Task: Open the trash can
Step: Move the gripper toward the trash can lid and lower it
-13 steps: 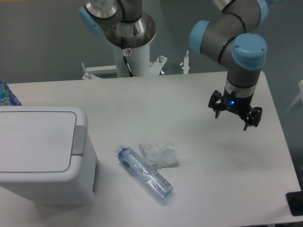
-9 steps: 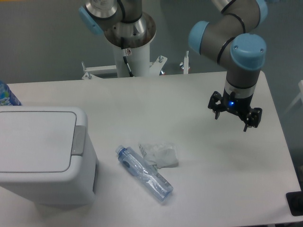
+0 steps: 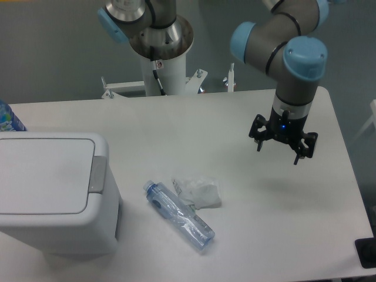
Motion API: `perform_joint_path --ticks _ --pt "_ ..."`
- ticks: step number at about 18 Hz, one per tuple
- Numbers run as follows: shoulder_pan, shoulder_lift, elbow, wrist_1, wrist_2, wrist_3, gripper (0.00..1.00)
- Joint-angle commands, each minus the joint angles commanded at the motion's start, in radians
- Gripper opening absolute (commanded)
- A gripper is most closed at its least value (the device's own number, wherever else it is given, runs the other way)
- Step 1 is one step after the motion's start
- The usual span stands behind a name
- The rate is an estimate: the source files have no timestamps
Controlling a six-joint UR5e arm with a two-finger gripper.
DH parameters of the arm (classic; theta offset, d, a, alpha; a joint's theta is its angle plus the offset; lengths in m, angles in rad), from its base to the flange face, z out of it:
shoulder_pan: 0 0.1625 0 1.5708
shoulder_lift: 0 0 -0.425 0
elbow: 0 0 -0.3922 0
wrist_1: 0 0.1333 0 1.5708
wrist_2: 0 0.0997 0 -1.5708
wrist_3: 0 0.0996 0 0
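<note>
So the gripper (image 3: 277,151) is hanging over the table around 3 o'clock in the shot, fingers pointing down and spread wide apart, nothing between them and not touching anything. A little blue light glows on the wrist just above it.

The trash can (image 3: 56,200) sits way over at 9 o'clock, well apart from the gripper. Its flat white lid is down, and the grey push tab (image 3: 98,174) runs along the lid's right edge, untouched.

The table (image 3: 176,126) is plain white. Near 6 o'clock a clear plastic bottle (image 3: 178,214) lies on its side, slanted, cap end toward the bin. A crumpled bit of clear wrapper (image 3: 198,191) sits right against it at the bottle's 1 o'clock side. At the far left edge, just behind the bin, a sliver of something blue (image 3: 9,117) pokes in, too cut off to name. Behind the table there's a grey wall and the white arm pedestal (image 3: 161,61) at 12 o'clock. A small dark object (image 3: 366,252) clips the corner at 4 o'clock.

Compared with 0.5 s ago, the gripper has slid a bit toward 9 o'clock and the arm's elbow went with it. Bin, bottle and wrapper haven't budged.
</note>
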Motion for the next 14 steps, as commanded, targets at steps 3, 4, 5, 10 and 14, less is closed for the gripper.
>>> perform_joint_path --ticks 3,4,5,10,14 --pt "-0.005 0.000 0.035 0.006 -0.051 -0.153 1.00" --pt "-0.009 0.000 0.040 0.008 -0.063 -0.212 1.00" --pt "-0.012 0.000 0.040 0.009 -0.100 -0.258 1.00" --pt "-0.073 0.017 0.086 0.015 -0.160 -0.477 1.00" --pt "-0.144 0.000 0.185 0.017 -0.168 -0.663 1.00"
